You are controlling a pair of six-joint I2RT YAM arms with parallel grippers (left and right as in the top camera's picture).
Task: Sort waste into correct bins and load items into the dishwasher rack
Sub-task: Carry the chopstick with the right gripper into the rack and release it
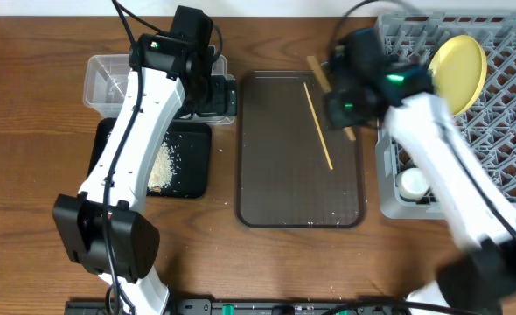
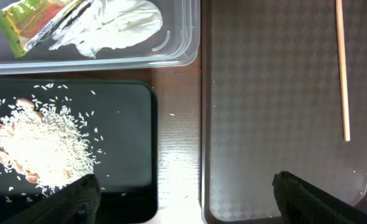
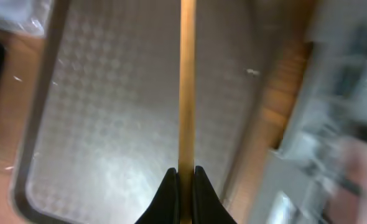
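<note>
A: Wood: one chopstick (image 3: 186, 93), clamped crosswise in the right gripper (image 3: 185, 177), above the tray's (image 1: 275, 175) right edge, beside the rack (image 1: 503, 105).

B: Hazards?

A: Thin grip: may pivot, snag the rack wall, or drop through the lattice. Left gripper (image 2: 185, 186): jaws apart, empty.

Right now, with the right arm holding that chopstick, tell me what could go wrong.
1. The right fingers pinch the thin chopstick only at their tips; it may twist or slip in transit.
2. The dishwasher rack has an open lattice, so the stick could drop through, or knock the yellow plate standing there.
3. The other chopstick lies flat on the serving tray, likely awkward to grasp.
</note>
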